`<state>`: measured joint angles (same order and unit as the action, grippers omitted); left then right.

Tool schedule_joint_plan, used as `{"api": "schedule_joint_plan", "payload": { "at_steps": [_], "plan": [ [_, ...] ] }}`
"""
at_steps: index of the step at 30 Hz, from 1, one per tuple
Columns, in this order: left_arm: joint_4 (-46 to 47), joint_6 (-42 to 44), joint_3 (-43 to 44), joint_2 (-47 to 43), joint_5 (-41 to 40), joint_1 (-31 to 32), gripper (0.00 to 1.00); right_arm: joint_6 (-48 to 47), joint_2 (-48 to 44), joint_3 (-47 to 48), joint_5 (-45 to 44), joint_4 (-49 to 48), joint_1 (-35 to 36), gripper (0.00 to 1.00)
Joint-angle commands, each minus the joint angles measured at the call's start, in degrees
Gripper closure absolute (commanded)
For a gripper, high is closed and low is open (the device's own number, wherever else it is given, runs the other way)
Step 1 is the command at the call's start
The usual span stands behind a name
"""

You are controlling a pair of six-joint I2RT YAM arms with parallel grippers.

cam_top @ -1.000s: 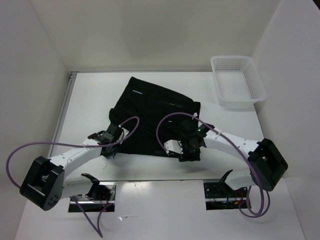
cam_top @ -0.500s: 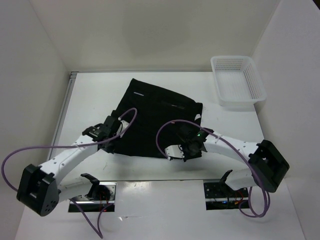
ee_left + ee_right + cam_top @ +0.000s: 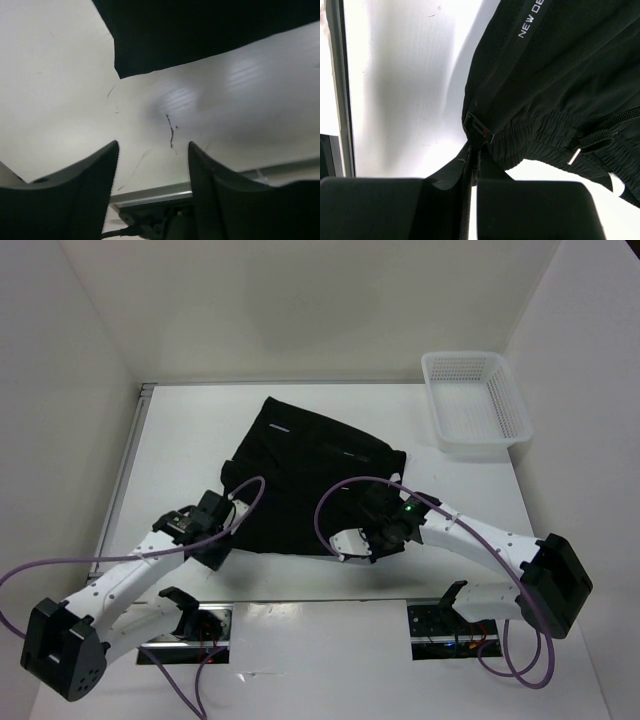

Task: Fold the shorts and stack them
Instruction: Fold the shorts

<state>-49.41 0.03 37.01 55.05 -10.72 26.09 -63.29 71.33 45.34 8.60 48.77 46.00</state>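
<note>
The black shorts (image 3: 305,475) lie spread over the middle of the table. In the top view my left gripper (image 3: 218,538) hovers at their near left corner. The left wrist view shows that gripper (image 3: 152,150) open over bare table, nothing between its fingers (image 3: 90,185), with the shorts' corner (image 3: 200,30) a little beyond. My right gripper (image 3: 372,532) is at the shorts' near right edge. The right wrist view shows it (image 3: 474,152) shut on a pinch of the shorts (image 3: 560,75) beside the gathered waistband and a small label.
A white mesh basket (image 3: 475,405) stands at the far right of the table. White walls close in the left, back and right. A metal rail (image 3: 160,192) runs along the table's edge just below my left fingers.
My left gripper was partly open at the shorts' left edge, has opened wider and drawn back toward the near edge. My right gripper closed on the shorts' near right edge and turned slightly.
</note>
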Motion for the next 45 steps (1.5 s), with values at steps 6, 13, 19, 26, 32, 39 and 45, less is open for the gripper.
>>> {"api": "schedule_joint_plan", "payload": {
  "at_steps": [6,13,19,26,32,39,45],
  "plan": [
    [21.63,-0.03,-3.45,5.59,-7.3,0.11,0.14,0.71,-0.31,-0.25,0.45,-3.77,0.76,1.0],
    [24.18,-0.03,-5.72,8.23,-4.31,0.11,0.16,0.71,-0.84,-2.19,0.45,-4.92,0.76,1.0],
    [26.03,-0.03,-7.48,11.4,-4.31,0.11,0.36,0.71,-0.84,-2.72,0.45,-6.06,0.76,1.0],
    [26.03,-0.03,-8.63,11.93,-3.08,0.11,0.9,0.71,-0.84,-3.24,0.45,-6.06,0.76,1.0],
    [8.69,-0.03,-2.75,8.68,-0.27,0.11,1.0,-0.34,-1.36,-2.72,-1.12,-4.66,0.76,1.0],
    [-11.05,-0.03,4.29,-3.61,3.41,0.11,1.0,-5.87,-5.41,1.32,3.79,5.97,0.76,1.0],
    [-15.28,-0.03,7.55,-2.93,8.78,0.11,0.95,-7.11,-5.94,2.46,5.89,7.12,2.08,0.85]
  ]
}}
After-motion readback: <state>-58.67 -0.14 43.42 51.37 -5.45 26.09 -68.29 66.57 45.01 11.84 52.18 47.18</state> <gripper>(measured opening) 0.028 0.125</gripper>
